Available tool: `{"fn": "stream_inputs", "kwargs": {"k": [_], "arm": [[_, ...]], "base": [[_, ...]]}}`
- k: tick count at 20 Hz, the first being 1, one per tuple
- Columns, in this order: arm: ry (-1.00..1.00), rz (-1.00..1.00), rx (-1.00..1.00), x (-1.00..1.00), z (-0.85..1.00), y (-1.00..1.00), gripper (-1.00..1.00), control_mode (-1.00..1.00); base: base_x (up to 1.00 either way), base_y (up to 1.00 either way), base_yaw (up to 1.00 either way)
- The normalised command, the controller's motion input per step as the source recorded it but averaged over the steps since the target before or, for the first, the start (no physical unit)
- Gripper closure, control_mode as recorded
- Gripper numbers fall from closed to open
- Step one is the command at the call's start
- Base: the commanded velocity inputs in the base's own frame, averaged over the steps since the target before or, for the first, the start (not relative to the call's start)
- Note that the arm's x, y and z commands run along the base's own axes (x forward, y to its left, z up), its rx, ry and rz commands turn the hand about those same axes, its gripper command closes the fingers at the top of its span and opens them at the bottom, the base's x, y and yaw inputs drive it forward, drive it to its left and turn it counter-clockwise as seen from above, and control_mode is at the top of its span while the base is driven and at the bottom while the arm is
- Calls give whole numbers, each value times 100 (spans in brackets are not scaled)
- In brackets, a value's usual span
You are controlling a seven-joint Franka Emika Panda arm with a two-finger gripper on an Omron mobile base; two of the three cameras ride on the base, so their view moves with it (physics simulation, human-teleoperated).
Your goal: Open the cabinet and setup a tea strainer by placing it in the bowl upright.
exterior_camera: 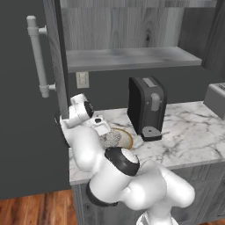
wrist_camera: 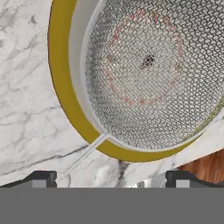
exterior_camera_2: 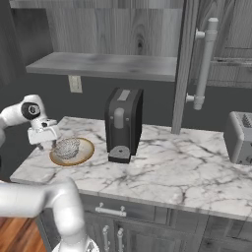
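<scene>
The cabinet stands open, its dark door (exterior_camera: 26, 96) swung out to the left and a bare shelf (exterior_camera: 132, 58) showing inside. On the marble counter the cream bowl (exterior_camera_2: 86, 150) with the golden rim (wrist_camera: 61, 78) holds the tea strainer (exterior_camera_2: 66, 147). The strainer's mesh (wrist_camera: 153, 70) sits mouth down, and the bowl's brownish ring shows through it. A thin wire handle (wrist_camera: 87, 151) sticks out over the rim. My gripper (wrist_camera: 111, 179) hovers just above the bowl's near-left edge, open, with nothing between the fingertips (wrist_camera: 41, 178). It also shows beside the strainer (exterior_camera: 110, 139) as the gripper (exterior_camera: 103, 132) (exterior_camera_2: 48, 143).
A black coffee machine (exterior_camera_2: 123, 123) stands right of the bowl. A silver toaster (exterior_camera_2: 241, 137) sits at the counter's far right. The other open cabinet door (exterior_camera_2: 184, 64) with its bar handle (exterior_camera_2: 204, 64) hangs edge-on above the counter. The counter's left edge drops to wooden floor (wrist_camera: 205, 166).
</scene>
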Motion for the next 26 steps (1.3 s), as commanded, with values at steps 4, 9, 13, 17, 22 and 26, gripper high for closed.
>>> {"fn": "stream_inputs", "kwargs": {"k": [4,9,13,17,22,26], "arm": [[-9,0,16,-20,13,6,-100,-100],[-15,0,12,-36,23,0,-100,-100],[-23,0,11,-52,38,0,-100,-100],[-22,0,8,-62,39,0,-100,-100],[-15,-2,4,-76,17,-18,-100,-100],[-1,-4,0,-38,15,-54,-100,-100]], "base": [[0,0,0],[0,0,0],[0,0,0],[0,0,0],[0,0,0],[0,0,0]]}}
